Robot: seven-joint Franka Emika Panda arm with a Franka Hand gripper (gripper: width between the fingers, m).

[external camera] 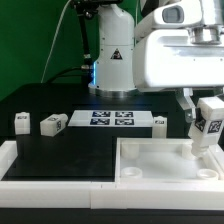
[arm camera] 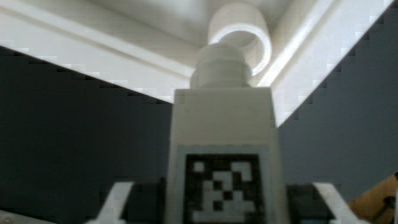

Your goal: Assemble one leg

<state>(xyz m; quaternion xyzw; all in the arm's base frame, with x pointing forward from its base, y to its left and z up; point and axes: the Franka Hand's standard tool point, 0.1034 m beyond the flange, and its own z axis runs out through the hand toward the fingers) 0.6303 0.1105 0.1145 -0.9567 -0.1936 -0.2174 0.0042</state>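
While my gripper (external camera: 205,108) points down at a slant, fingers clamped on the leg (external camera: 207,130), it hangs upright over the tabletop (external camera: 150,178) below me.

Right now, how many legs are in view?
4. The held leg is in the gripper, over the tabletop. At the exterior view's left of the marker board: outer leg, inner leg. At its right: fourth leg. No others visible.
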